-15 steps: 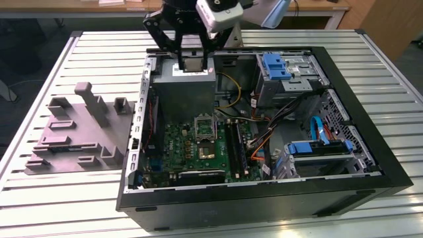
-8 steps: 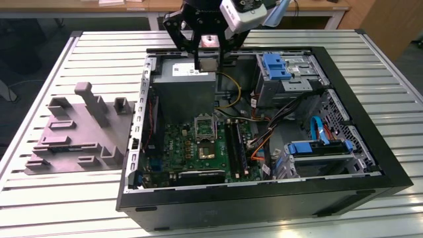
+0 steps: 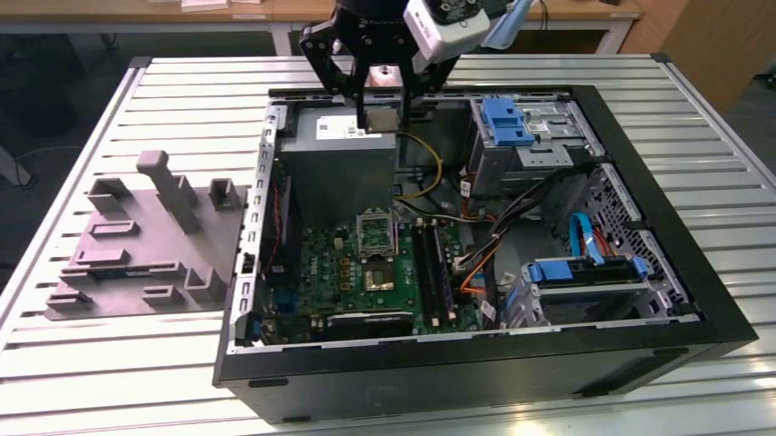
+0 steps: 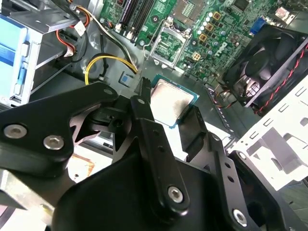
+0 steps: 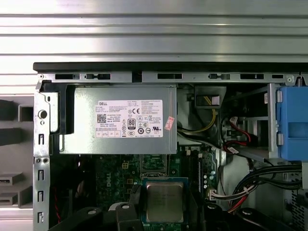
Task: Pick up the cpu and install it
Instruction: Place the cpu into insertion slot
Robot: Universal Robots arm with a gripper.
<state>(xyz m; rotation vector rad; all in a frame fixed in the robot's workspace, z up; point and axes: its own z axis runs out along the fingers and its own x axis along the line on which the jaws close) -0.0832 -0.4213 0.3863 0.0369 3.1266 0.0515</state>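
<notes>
The cpu [image 4: 173, 98], a small square chip with a pale metal top and a green edge, sits between my gripper's [image 4: 169, 115] two black fingers [image 4: 143, 113], which are shut on its sides. In the first wrist view the cpu [image 5: 164, 202] hangs in front of the green motherboard [image 5: 115, 175]. In the exterior view my gripper [image 3: 383, 113] hovers with the cpu [image 3: 383, 119] over the grey power supply [image 3: 340, 154] at the far end of the open computer case [image 3: 679, 272]. The silvery metal socket frame [image 3: 376, 227] stands open on the motherboard, nearer the camera than my gripper.
A darker square chip [image 3: 380, 275] lies on the board past the socket. A grey moulded tray [image 3: 134, 245] stands at the exterior view's left of the case. Yellow cables [image 3: 424, 168], blue drive brackets [image 3: 503, 123] and a black fan [image 4: 264, 67] crowd the case.
</notes>
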